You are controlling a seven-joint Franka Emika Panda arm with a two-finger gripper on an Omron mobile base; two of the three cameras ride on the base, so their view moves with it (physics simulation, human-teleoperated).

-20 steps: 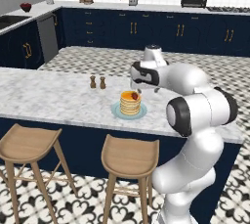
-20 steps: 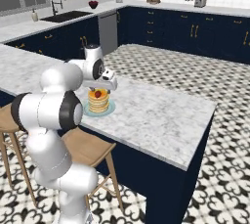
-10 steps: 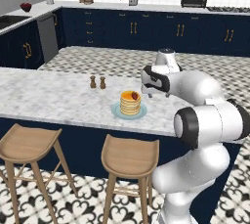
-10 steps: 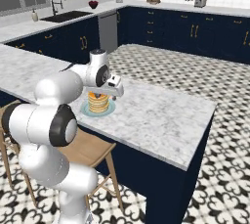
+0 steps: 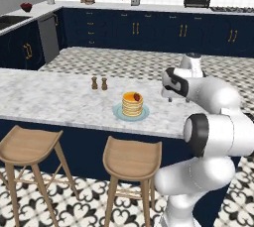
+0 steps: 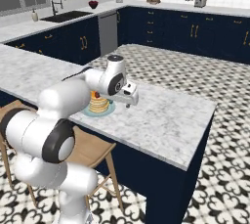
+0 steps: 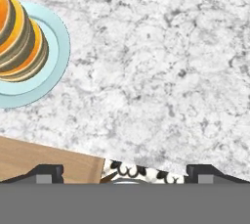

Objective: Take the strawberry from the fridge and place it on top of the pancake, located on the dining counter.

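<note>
The pancake (image 5: 132, 105) is a short golden stack on a pale blue-green plate (image 5: 119, 114) near the front of the dining counter (image 5: 54, 99). The strawberry (image 5: 136, 96) lies on top of the stack as a small dark-red spot, also seen as strawberry (image 6: 95, 94). My gripper (image 5: 171, 97) hangs just right of the stack, a little above the marble, open with nothing between its fingers. In the hand view the pancake (image 7: 17, 42) and plate (image 7: 54, 47) sit at the upper left, and the fingertips (image 7: 46, 172) stand wide apart at the counter's edge. The fridge is out of view.
Two small brown shakers (image 5: 99, 83) stand on the counter left of the stack. Two wooden stools (image 5: 131, 155) stand in front of the counter below it. Navy cabinets and a sink worktop (image 6: 58, 17) run along the far walls, across patterned floor.
My gripper has moved from over the pancake stack to its right side and lower. The strawberry stays on top of the stack. The jaws stay open.
</note>
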